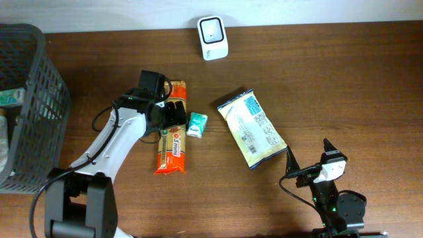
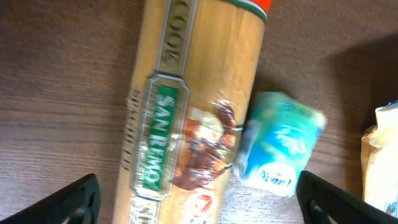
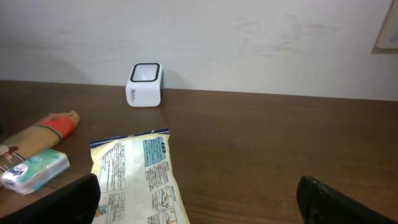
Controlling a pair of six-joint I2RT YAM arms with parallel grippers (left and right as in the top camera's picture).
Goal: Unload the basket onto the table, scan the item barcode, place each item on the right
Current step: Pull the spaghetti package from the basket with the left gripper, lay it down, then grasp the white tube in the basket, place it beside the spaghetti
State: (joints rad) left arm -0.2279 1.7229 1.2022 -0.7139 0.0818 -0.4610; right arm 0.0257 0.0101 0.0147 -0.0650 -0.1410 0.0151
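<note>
Hovering directly above the pasta pack (image 1: pixel 172 151), the left hand (image 1: pixel 173 111) has its fingers wide apart, clamping nothing. The pack lies flat on the surface (image 1: pixel 344 73), its long axis running toward the far edge where the scanner (image 1: pixel 213 29) stands. The right hand (image 1: pixel 308 152), also spread, sits well apart.

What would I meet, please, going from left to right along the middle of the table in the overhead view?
dark basket → orange pasta packet → small teal pack → pale snack bag → right hand
</note>
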